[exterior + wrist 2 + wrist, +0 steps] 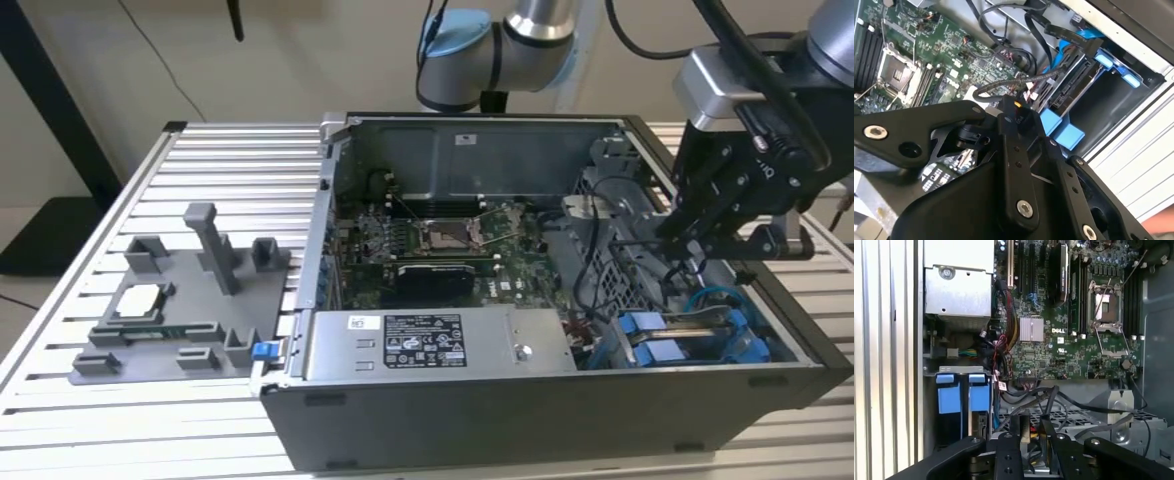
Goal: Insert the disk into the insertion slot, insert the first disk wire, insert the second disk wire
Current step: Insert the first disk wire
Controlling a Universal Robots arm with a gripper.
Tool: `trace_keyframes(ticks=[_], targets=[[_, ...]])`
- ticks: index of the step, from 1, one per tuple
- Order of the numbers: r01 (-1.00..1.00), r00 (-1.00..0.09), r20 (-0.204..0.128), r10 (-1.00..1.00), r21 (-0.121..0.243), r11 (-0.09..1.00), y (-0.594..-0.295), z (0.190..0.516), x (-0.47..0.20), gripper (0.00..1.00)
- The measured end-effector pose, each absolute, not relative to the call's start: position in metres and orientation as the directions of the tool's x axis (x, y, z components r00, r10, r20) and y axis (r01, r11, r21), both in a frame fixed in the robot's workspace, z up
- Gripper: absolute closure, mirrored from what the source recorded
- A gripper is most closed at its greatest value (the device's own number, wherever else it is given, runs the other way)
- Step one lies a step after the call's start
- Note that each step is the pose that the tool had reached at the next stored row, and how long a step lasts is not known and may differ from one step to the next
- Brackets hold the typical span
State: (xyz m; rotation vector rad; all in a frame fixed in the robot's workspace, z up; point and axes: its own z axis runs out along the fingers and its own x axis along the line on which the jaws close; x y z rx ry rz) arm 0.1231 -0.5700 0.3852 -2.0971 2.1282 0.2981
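- The open computer case [534, 420] lies on the slatted table [80, 420]. Its motherboard [441, 240] is exposed, and the grey power-supply box [427, 342] sits along the near wall in the exterior view.
- The disk [658, 350] sits inside the insertion slot [1114, 107], in the case corner toward the exterior view's right. Its blue carrier tabs [949, 397] stand just beside the power-supply box. Judged from this position, the disk step is complete.
- The gripper [697, 240] hangs inside the case near the disk, among loose black cables [1026, 391].
- The jaws appear closed on the black connector of a disk wire [1016, 106] (an orange mark shows at its tip).
- Risk, misalignment: if the connector is gripped shallowly, it may pivot between the fingers and meet the disk's port tilted. A tilted entry can jam or bend the contacts.
- Risk, snagging: neighbouring cables lie close to the fingers. One may catch on the gripper or be dragged across the port.
- Risk, cable tension: if the trailing wire has little slack, it may pull taut and drag the connector out of the grip.
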Motion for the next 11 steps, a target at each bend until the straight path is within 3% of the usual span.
trace_keyframes(ticks=[8, 11], targets=[[-0.999, -0.020, -0.264, -0.964, 0.044, 0.008, -0.582, 0.385, 0.123, 0.00], [-0.999, -0.019, -0.297, -0.955, 0.044, 0.007, -0.583, 0.385, 0.123, 0.00]])
